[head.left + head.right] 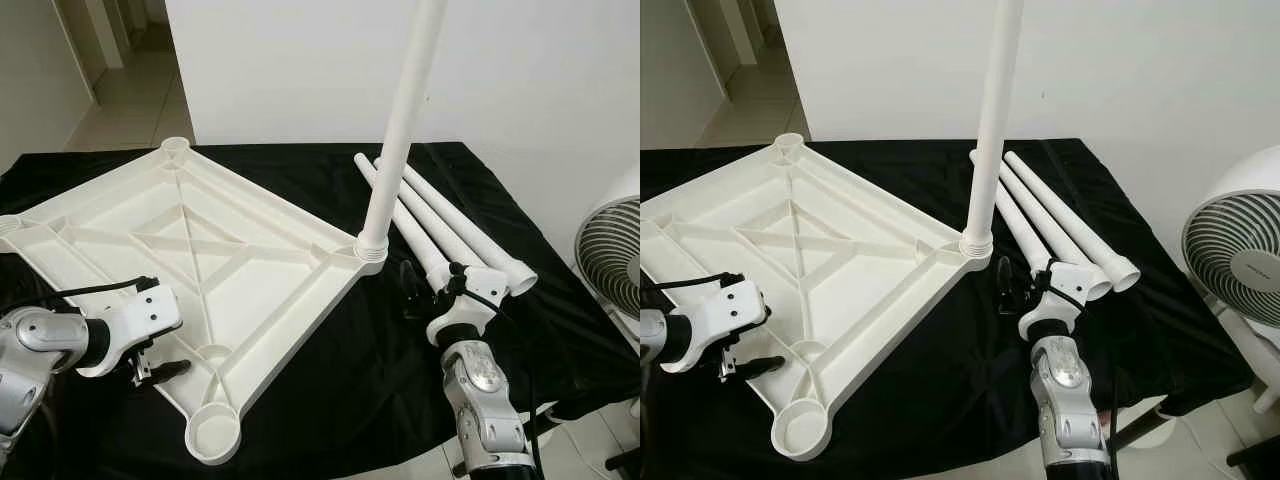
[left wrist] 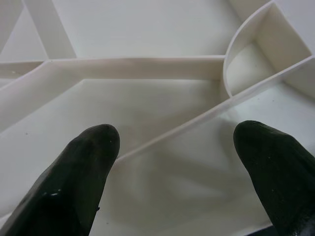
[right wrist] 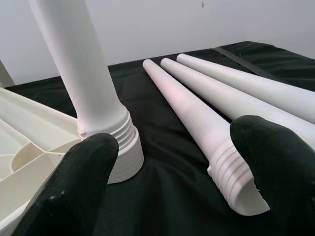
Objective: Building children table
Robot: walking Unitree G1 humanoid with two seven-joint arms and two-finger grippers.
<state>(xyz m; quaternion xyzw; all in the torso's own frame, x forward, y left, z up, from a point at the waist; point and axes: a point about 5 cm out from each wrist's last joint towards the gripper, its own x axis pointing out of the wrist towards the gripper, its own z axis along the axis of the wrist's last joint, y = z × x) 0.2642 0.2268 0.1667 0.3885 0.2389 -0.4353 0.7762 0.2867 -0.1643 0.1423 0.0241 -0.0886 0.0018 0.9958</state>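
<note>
Over the tabletop [image 1: 190, 250], the left pincer [image 2: 172, 162] gapes wide; the right pincer [image 3: 172, 162] gapes before the legs [image 3: 216, 98].

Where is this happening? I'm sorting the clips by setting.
Probably a room in a home: plain white walls, a tiled hallway beyond, a white pedestal fan, and a black-draped table used as a workbench.

Head cameras overlook the tabletop [image 1: 190, 250]; wrist cameras sit close above.
</note>
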